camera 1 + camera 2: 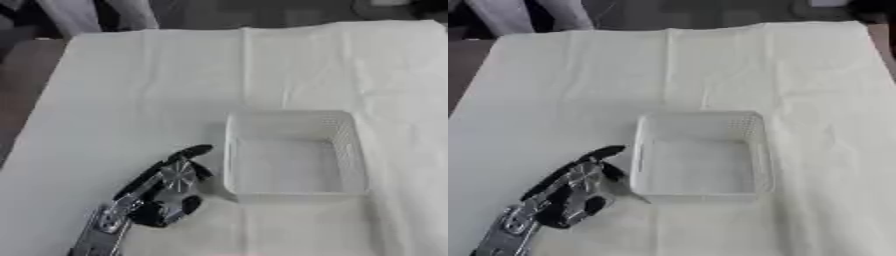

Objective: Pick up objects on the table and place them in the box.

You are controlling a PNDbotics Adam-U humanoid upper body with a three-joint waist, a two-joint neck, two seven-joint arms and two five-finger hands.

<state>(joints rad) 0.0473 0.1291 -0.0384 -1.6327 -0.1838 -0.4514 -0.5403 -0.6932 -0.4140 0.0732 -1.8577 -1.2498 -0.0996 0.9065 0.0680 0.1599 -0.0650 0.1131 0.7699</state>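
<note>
Text: I read none | box (293,120): white mesh walls, no label I can make out | cloth (149,85): plain, unprinted | left hand (166,187): no marking legible (metal parts too blurred to tell)

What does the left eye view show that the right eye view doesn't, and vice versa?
Left eye only: a wide strip of dark floor down the table's left side, and nothing beyond the cloth's right edge.
Right eye only: a dark strip past the cloth's far right corner, and only a small wedge of floor on the left.
Both: the white cloth-covered table, the white box with nothing visible inside it, and the left hand just left of the box, one finger pointing toward its near left side. The right hand shows in neither.
</note>
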